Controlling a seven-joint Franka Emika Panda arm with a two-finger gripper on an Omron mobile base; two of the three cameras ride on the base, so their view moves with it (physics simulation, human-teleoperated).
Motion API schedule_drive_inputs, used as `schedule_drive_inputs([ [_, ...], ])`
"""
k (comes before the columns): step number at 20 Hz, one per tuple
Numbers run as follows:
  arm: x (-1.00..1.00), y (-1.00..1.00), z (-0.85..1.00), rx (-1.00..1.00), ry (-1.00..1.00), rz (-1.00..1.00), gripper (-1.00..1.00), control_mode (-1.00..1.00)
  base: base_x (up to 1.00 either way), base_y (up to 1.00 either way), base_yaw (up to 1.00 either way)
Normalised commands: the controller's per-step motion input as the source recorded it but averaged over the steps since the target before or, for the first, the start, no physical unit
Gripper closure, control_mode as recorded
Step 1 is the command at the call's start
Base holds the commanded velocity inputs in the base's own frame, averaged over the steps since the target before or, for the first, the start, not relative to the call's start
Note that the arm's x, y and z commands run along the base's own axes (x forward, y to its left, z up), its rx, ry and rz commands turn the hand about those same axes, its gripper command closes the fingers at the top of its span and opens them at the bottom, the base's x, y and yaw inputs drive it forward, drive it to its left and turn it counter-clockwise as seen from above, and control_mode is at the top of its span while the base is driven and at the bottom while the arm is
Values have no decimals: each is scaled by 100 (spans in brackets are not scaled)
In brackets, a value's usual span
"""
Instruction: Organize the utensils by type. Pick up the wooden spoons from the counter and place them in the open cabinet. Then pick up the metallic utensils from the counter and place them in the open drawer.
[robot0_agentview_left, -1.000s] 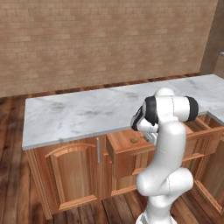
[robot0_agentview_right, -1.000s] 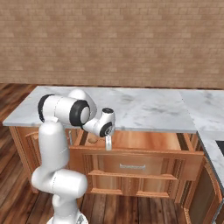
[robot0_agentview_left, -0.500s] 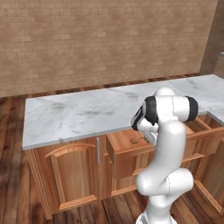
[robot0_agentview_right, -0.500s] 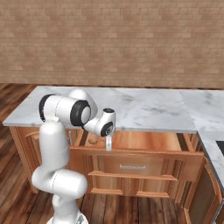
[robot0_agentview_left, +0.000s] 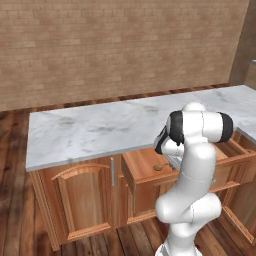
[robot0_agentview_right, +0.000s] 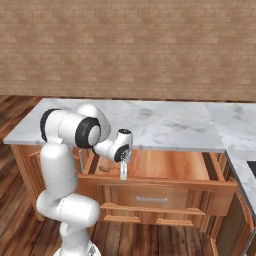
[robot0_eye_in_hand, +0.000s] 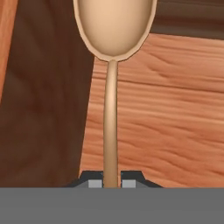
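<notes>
Now the hand (robot0_eye_in_hand: 111, 183) grips the thin light tan spoon (robot0_eye_in_hand: 113, 52) by its handle, hanging over the wide shallow wooden drawer (robot0_agentview_right: 165, 165) beneath the white marble desk (robot0_agentview_right: 165, 125); next comes lowering and releasing it inside.

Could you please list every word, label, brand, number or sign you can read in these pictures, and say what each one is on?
None: no readable text anywhere.
The counter, the brick wall, the open drawer, the gripper and the spoon it holds all carry no lettering.
</notes>
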Motion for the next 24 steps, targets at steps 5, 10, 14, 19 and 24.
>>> schedule_drive_inputs([
  [5,-74,-2,-54,0,-1,0,100,-100,0,0,0],
  [10,-54,0,-49,0,-7,0,100,-100,0,0,0],
  [14,-61,0,-62,0,-15,-1,100,-100,0,0,0],
  [19,-64,0,-71,0,-8,-3,-100,-100,0,0,0],
  [24,-50,0,-68,0,2,-2,-100,-100,0,0,0],
])
